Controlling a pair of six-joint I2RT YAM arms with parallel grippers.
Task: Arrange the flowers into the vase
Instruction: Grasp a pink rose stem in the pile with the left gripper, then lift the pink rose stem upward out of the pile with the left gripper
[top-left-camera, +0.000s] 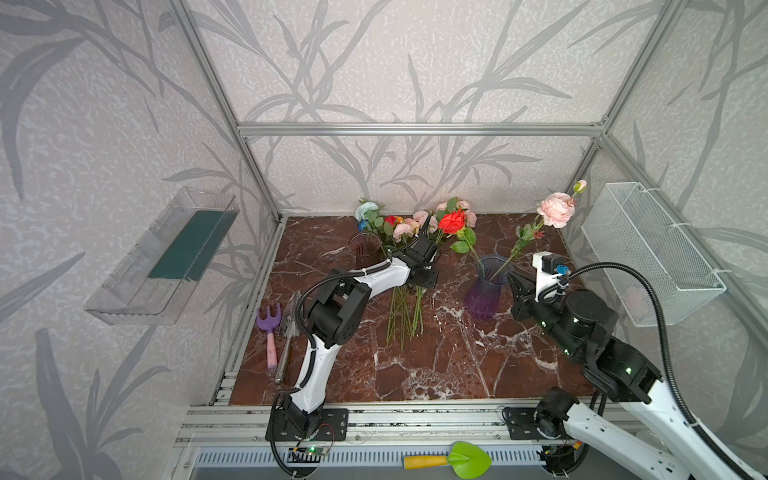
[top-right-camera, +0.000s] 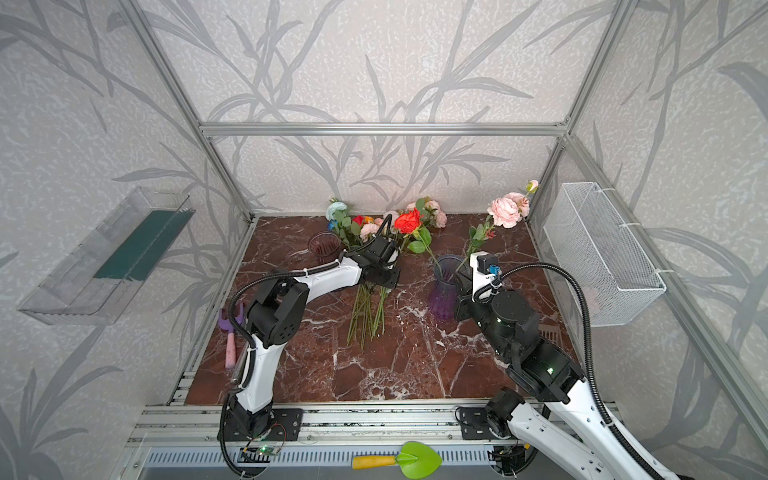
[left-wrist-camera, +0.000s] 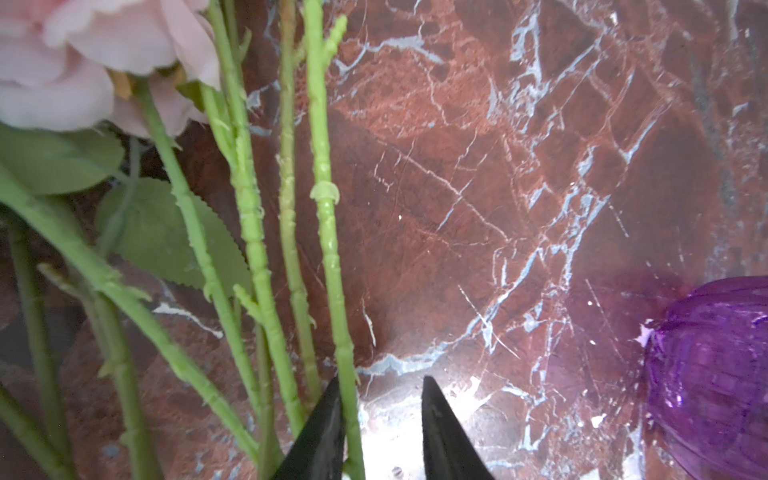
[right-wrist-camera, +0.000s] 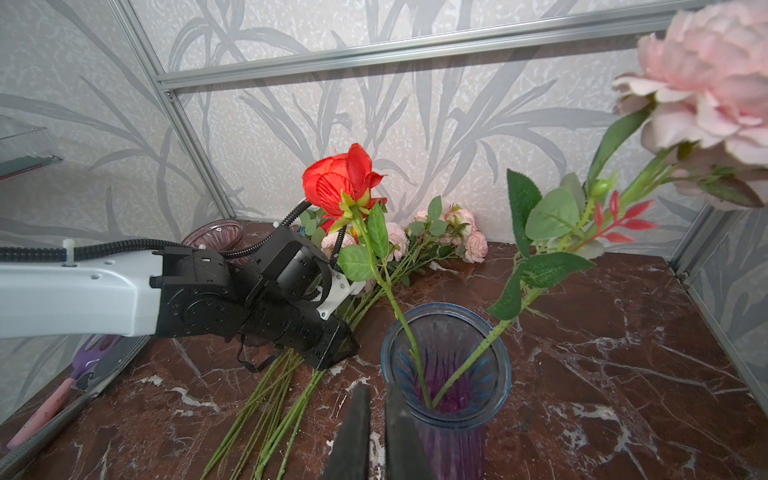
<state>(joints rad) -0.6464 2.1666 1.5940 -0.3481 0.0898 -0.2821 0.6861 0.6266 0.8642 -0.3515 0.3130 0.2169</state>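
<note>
Left wrist view, bases cropped: left end effector (left-wrist-camera: 380, 386) spread astride 1 stem (left-wrist-camera: 328, 249); right end effector (right-wrist-camera: 378, 390) pressed together.

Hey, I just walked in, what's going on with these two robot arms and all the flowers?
Artificial flowers are being arranged in a purple ribbed glass vase. A red rose and a frilly pink bloom already stand in it. The rest, a loose bunch of green-stemmed flowers, lies on the brown marble table. The left gripper is down over the bunch's stems, open, with one green stem between its jaws. The right gripper sits close by the vase's rim, shut and empty.
</note>
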